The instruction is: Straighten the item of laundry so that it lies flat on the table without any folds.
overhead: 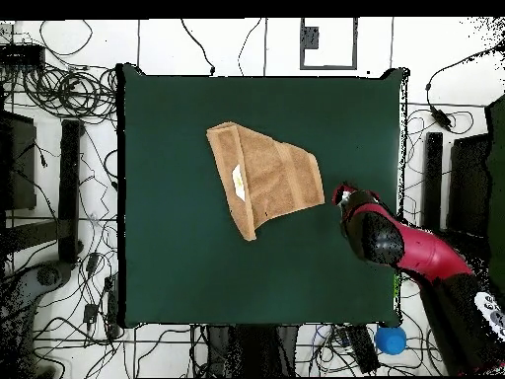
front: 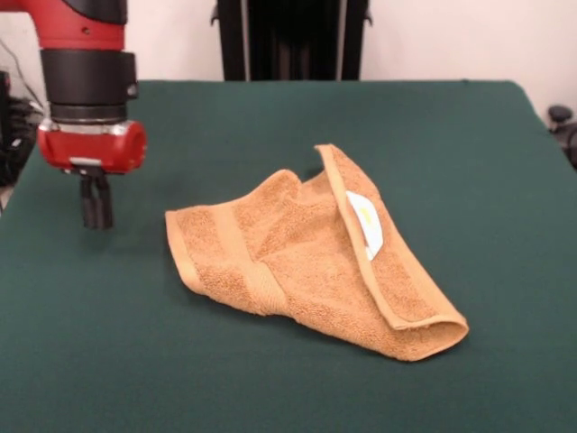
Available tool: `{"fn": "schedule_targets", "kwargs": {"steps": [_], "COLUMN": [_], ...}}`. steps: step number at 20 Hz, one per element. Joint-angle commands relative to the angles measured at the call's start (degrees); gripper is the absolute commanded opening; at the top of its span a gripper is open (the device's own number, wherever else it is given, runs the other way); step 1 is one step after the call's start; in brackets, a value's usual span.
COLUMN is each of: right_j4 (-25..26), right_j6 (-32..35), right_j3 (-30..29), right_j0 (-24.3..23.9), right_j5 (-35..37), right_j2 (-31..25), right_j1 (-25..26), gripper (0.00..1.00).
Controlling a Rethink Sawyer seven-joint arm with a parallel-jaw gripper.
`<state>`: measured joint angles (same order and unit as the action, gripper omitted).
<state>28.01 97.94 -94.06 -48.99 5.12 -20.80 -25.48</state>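
Observation:
The item of laundry [front: 306, 262], an orange-tan terry towel, lies crumpled on the green table [front: 270, 117], a little right of the middle. Its right edge is folded over, showing a white label [front: 368, 224], and its border band [front: 239, 248] buckles on the left. My gripper [front: 96, 206] hangs to the left of the towel, apart from it, just above the cloth. Its black fingers are shut with nothing in them. From overhead, the towel [overhead: 264, 178] is a folded wedge and the gripper [overhead: 342, 193] sits just off its right corner.
A black stand [front: 288, 41] rises behind the far table edge. Cables and dark boxes [overhead: 69, 188] ring the table on the floor. A blue ball [overhead: 391, 340] lies off the table's corner by the arm.

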Motion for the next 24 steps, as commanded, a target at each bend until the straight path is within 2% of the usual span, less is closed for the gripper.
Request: {"fn": "schedule_targets", "kwargs": {"steps": [1,9,13,14,21,24], "right_j4": [-5.48,-6.33,-7.14,-8.65,-8.36,-7.27], "right_j6": [7.53,6.42,6.38,7.54,4.84,2.03], "right_j3": [-7.31,-7.34,-8.47,-9.26,-9.04,-9.18], "right_j0": [2.37,2.02,0.03,-0.88,-4.42,-7.50], "right_j5": [6.53,5.32,4.76,4.64,5.17,6.02], "right_j2": [-7.48,-7.26,-9.31,-10.12,-14.23,-18.58], "right_j1": [2.89,3.12,4.06,4.62,7.30,9.86], "gripper": [0.00,0.00,0.00,1.00,1.00,1.00]}}
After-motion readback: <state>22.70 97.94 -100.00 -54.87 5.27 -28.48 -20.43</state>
